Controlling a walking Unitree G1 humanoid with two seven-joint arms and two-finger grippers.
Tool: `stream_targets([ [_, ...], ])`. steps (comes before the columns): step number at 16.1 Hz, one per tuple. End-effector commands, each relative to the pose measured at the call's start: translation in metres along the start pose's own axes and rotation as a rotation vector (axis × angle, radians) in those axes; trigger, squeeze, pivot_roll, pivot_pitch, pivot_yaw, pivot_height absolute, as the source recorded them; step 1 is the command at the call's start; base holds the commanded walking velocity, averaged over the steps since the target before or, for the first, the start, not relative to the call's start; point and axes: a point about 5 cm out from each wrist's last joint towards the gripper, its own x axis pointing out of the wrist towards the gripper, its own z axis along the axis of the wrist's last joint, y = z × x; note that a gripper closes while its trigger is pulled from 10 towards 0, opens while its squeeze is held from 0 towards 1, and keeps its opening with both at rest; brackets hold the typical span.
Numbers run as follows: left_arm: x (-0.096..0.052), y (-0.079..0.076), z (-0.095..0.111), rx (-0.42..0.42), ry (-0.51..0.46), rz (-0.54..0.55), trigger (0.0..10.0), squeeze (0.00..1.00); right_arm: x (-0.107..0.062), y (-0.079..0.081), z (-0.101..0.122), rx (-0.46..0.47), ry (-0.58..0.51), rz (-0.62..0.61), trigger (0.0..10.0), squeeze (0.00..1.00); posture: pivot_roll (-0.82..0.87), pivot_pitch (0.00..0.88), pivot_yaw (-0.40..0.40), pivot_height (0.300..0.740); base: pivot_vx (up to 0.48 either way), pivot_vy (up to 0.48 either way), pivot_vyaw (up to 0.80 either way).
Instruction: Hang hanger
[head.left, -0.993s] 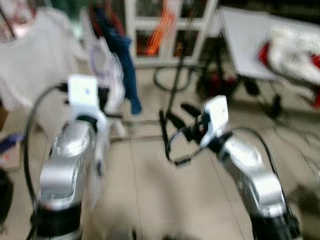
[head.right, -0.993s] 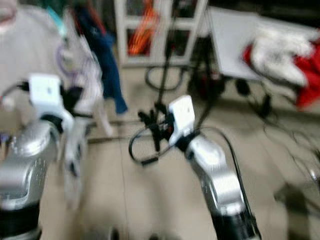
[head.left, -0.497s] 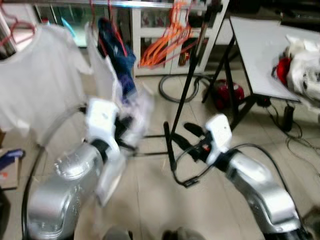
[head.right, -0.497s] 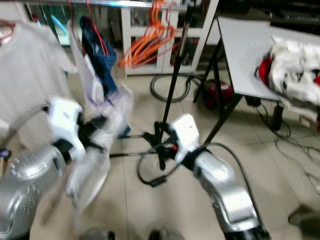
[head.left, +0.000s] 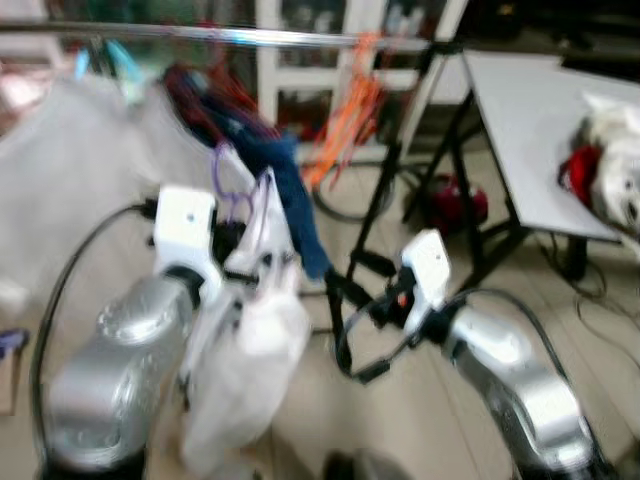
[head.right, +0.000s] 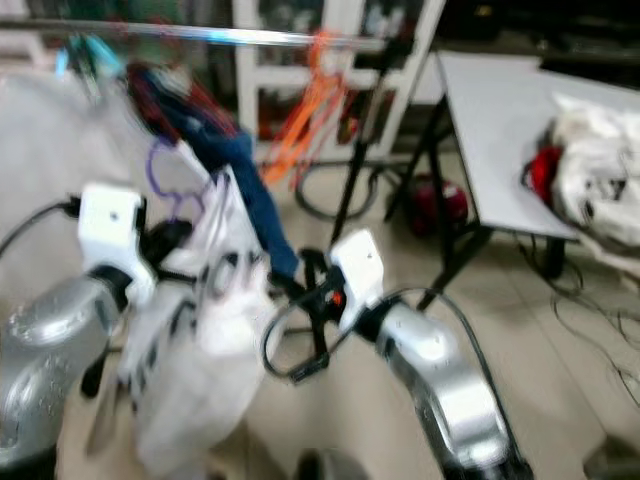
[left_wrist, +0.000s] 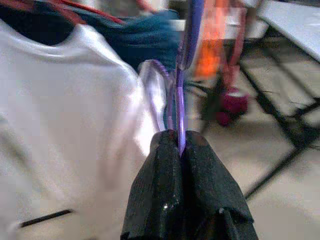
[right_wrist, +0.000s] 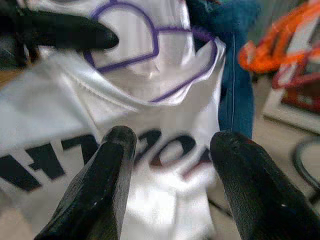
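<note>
While rail (head.left: 200, 35) runs crosswise above and ahead, my left gripper (left_wrist: 180, 150) clamped tight on purple hanger (left_wrist: 179, 95), white printed shirt (head.left: 245, 360) dangling below, hook pointing up toward rail. Hanger well under rail: lift needed. Right gripper (right_wrist: 170, 145) jaws apart, empty, just beside shirt front, farther from hook.

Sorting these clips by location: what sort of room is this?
Probably a home laundry or utility corner: a clothes rail hung with garments and orange hangers, and a folding table piled with clothes.
</note>
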Motion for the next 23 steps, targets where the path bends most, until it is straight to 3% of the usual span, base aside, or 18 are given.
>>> stream_targets([
  [1, -0.002, 0.001, 0.002, 0.007, -0.003, 0.004, 10.0, 0.00, 0.001, 0.002, 0.007, -0.006, -0.024, 0.014, 10.0, 0.00, 0.08, 0.072, -0.083, 0.740, 0.458, 0.000, 0.00],
  [2, -0.008, -0.007, -0.003, 0.018, 0.045, -0.086, 10.0, 0.00, -0.001, 0.003, 0.005, -0.006, -0.012, 0.028, 10.0, 0.00, 0.08, 0.074, -0.084, 0.740, 0.458, 0.000, 0.00],
  [3, -0.017, -0.010, -0.016, 0.082, 0.135, -0.140, 10.0, 0.00, -0.003, 0.006, 0.000, 0.001, 0.015, 0.053, 10.0, 0.00, 0.08, 0.075, -0.087, 0.740, 0.368, 0.000, 0.00],
  [5, -0.019, 0.003, -0.023, 0.085, 0.155, -0.035, 10.0, 0.00, -0.006, 0.012, -0.004, -0.002, 0.047, 0.105, 10.0, 0.00, 0.08, 0.077, -0.087, 0.740, 0.161, 0.000, 0.00],
  [7, -0.022, 0.013, -0.022, 0.138, 0.138, 0.062, 10.0, 0.00, -0.009, 0.015, -0.006, -0.008, 0.063, 0.138, 10.0, 0.00, 0.08, 0.077, -0.088, 0.740, 0.000, 0.000, 0.00],
  [8, -0.025, 0.014, -0.023, 0.131, 0.136, 0.068, 10.0, 0.00, -0.011, 0.016, -0.006, -0.009, 0.068, 0.153, 10.0, 0.00, 0.08, 0.081, -0.089, 0.740, 0.000, 0.000, 0.00],
  [11, -0.042, -0.010, -0.036, 0.151, 0.208, -0.236, 10.0, 0.00, -0.019, 0.011, -0.007, -0.004, 0.093, 0.158, 10.0, 0.00, 0.08, 0.086, -0.100, 0.740, 0.000, 0.000, 0.00],
  [14, -0.059, -0.018, -0.039, 0.182, 0.278, -0.446, 10.0, 0.00, -0.032, 0.005, -0.010, -0.014, 0.155, 0.204, 10.0, 0.00, 0.07, 0.085, -0.108, 0.740, 0.000, 0.000, 0.00],
  [16, -0.070, -0.017, -0.040, 0.200, 0.328, -0.546, 10.0, 0.00, -0.040, -0.002, -0.013, -0.025, 0.190, 0.206, 10.0, 0.00, 0.07, 0.086, -0.116, 0.740, 0.000, 0.000, 0.00],
  [21, -0.073, -0.034, -0.041, 0.146, 0.345, -0.691, 10.0, 0.00, -0.050, -0.014, -0.016, -0.039, 0.250, 0.208, 10.0, 0.00, 0.06, 0.074, -0.118, 0.740, 0.000, 0.000, 0.00],
  [23, -0.074, -0.037, -0.042, 0.136, 0.352, -0.702, 10.0, 0.00, -0.056, -0.017, -0.020, -0.044, 0.286, 0.218, 10.0, 0.00, 0.06, 0.064, -0.121, 0.740, 0.000, 0.000, 0.00],
])
